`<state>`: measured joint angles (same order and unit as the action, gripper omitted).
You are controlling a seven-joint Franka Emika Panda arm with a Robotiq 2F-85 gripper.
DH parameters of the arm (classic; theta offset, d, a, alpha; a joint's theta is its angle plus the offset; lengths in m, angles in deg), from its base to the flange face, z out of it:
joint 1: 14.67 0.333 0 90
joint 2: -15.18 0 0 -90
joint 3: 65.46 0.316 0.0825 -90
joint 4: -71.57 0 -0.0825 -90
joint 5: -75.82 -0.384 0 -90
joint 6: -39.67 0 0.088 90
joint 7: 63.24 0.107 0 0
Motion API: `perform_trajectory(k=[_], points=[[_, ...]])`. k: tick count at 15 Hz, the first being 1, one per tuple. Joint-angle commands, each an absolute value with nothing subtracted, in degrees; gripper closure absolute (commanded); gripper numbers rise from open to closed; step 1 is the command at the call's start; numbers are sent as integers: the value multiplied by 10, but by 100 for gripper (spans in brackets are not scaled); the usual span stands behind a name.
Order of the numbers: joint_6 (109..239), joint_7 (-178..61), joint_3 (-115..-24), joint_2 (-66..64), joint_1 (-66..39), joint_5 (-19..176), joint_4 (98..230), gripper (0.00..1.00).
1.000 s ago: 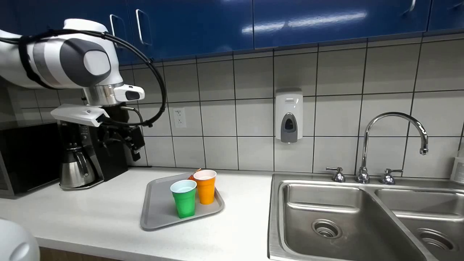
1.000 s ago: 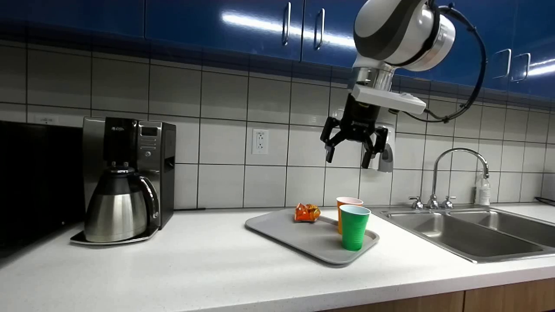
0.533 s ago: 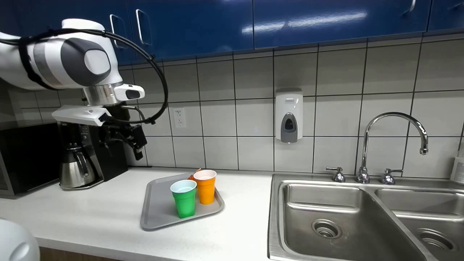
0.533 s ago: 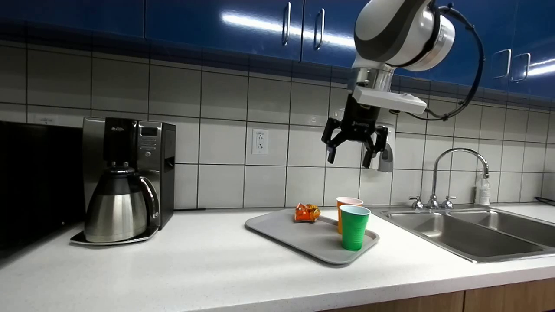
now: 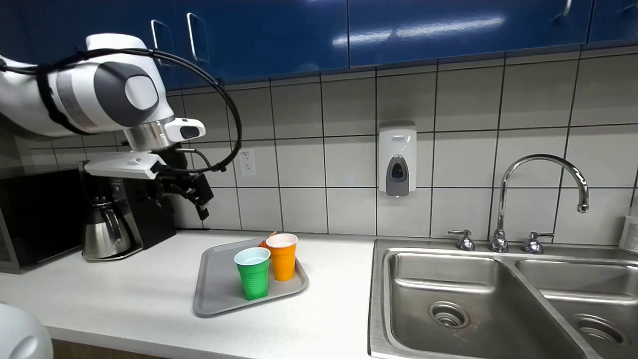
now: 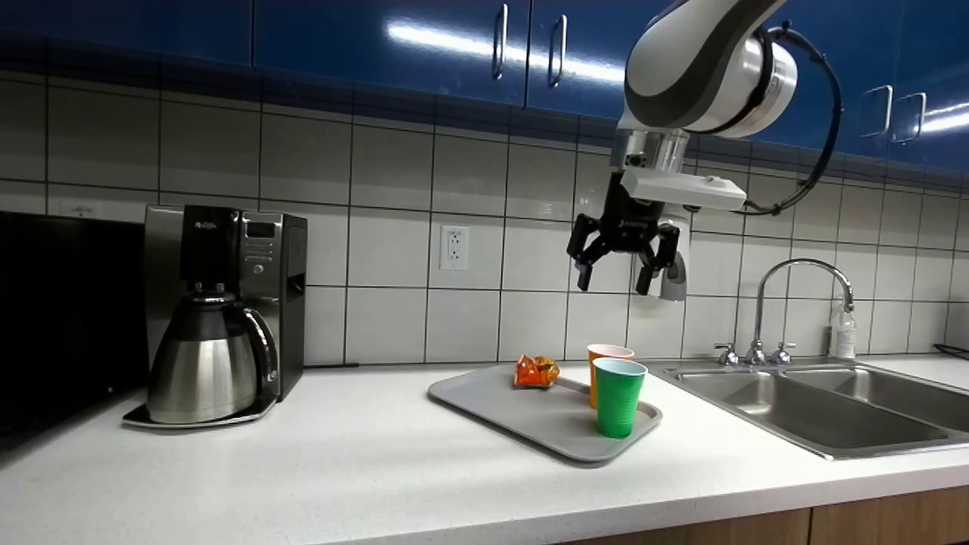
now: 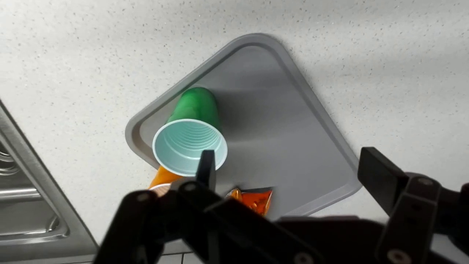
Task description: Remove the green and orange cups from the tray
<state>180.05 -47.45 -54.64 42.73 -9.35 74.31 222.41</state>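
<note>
Lowered slightly, the wide-spread hand [image 6: 614,283] hangs above the green cup [image 6: 619,401] and orange cup [image 5: 283,262], mouths up, long axes upright.

The place is a kitchen: a double steel sink [image 5: 493,310] with a curved tap [image 5: 502,204] is set into a white counter [image 6: 341,469], a coffee maker [image 6: 258,257] with its metal jug [image 6: 203,378] stands on the same counter, and blue cupboards [image 5: 269,37] hang along a tiled wall [image 5: 349,157] that bears a soap dispenser [image 5: 398,159] and a power outlet [image 6: 454,247]
</note>
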Motion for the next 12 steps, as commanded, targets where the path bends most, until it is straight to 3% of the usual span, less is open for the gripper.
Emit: perform_trajectory(k=[1,12], points=[[1836,-486,-555,414,-108,761,2232,0],[1919,-484,-569,331,-129,780,2212,0]])
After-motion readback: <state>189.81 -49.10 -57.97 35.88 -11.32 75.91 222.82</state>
